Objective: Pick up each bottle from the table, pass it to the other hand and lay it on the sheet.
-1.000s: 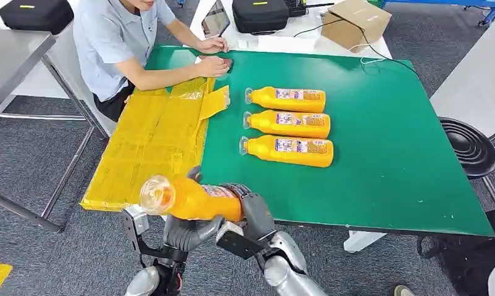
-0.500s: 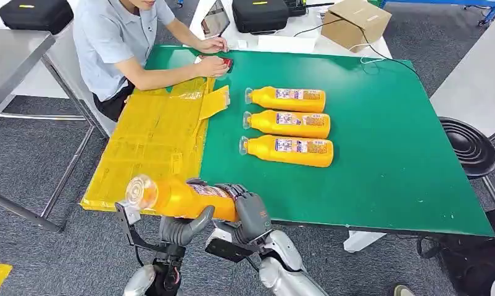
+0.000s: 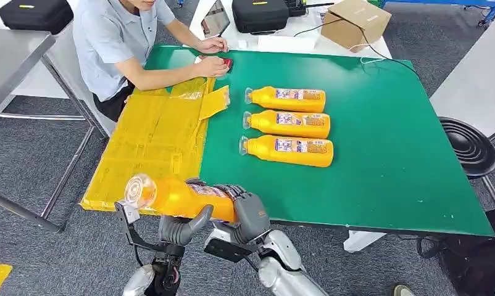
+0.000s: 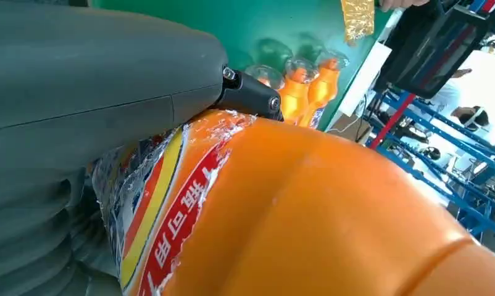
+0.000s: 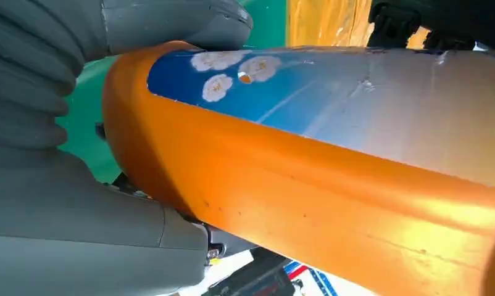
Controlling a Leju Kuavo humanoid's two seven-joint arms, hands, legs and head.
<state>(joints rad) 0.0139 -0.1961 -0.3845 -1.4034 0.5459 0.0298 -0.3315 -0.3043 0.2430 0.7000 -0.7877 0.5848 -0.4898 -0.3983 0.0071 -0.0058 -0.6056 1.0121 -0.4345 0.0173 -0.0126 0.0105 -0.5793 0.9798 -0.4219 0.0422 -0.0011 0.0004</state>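
Two hands are gripping one orange bottle (image 3: 183, 198) at the near table edge: the left hand (image 3: 182, 227) is curling its thumb and fingers under the middle of the bottle, and the right hand (image 3: 250, 213) is wrapping its fingers (image 3: 232, 191) around the base end. Sticking out past the left hand's fingers, the clear cap is pointing toward the yellow sheet (image 3: 152, 135), hanging over the sheet's near corner. Beyond both sets of fingers, three more bottles (image 3: 288, 125) are lying side by side on the green table (image 3: 387, 154). Farther off, a person (image 3: 118, 43) is resting both hands at the sheet's far end.
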